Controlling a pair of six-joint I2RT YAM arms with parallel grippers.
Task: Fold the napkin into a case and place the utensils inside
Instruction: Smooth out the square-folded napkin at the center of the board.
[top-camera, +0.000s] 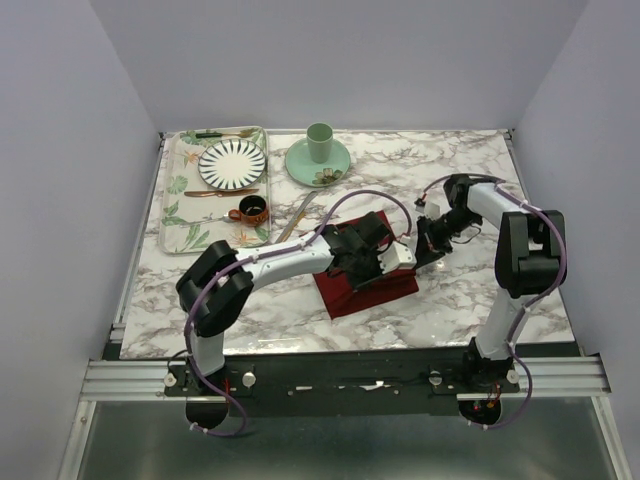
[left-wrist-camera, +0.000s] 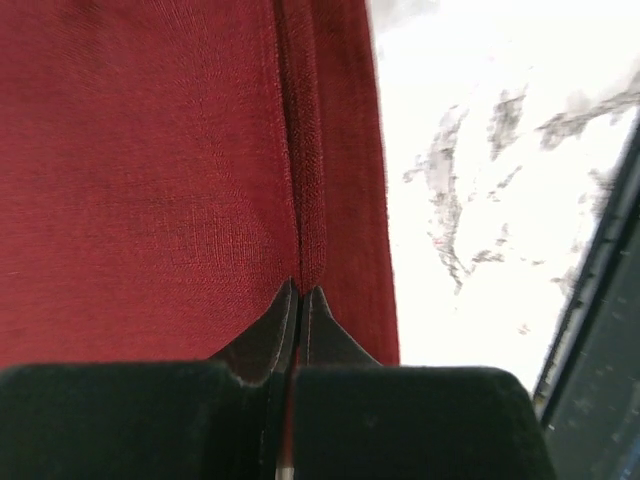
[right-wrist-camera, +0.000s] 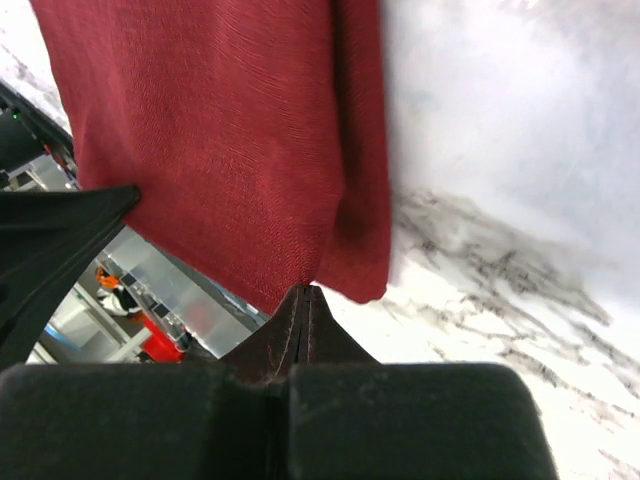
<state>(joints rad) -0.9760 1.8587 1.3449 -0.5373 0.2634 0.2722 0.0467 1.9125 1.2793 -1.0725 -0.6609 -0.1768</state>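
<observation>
Napkin (top-camera: 350, 296) mid-fold, left gripper (left-wrist-camera: 300, 292) and right gripper (right-wrist-camera: 306, 290) both clenched on it; knife (top-camera: 297, 218) lies apart up-left of napkin, nothing tucked in yet.

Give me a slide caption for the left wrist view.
Left hand shut on a fold of the dark red napkin, with the marble table at right.

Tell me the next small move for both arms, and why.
Probably carry the pinched edge across and lay it flat to narrow the fold. The left fingers and right fingers are both shut on the napkin, a doubled layer shows along its edge, and it is not yet a long narrow strip.
</observation>
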